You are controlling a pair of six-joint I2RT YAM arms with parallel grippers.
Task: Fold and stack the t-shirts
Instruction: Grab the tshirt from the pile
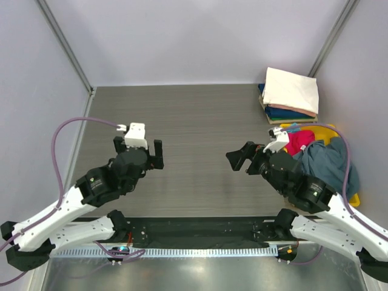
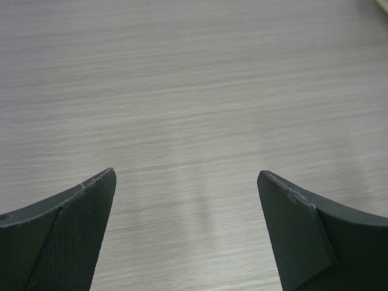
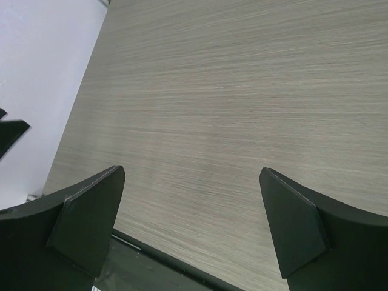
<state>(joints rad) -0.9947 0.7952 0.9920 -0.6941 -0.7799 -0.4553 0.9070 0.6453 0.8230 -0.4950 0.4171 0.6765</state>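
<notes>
No readable words, labels or numbers. Small round badges (image 1: 97, 180) on the arms (image 1: 60, 212) (greenish, one per arm), too tiny to make out.

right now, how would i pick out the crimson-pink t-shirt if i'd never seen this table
On the right edge of the table, a yellow tray sits in front of the folded stack in the far corner. The crimson-pink t-shirt lies crumpled at the tray's far left. It is the only bright pink cloth, beside a larger slate blue-grey t-shirt.

Setting: robot lab cell. Plain walls (image 1: 182, 36) and metal posts (image 1: 65, 43) are enclosing a grey table (image 1: 200, 121); cabled arms (image 1: 60, 209) are standing at its edge.
</notes>
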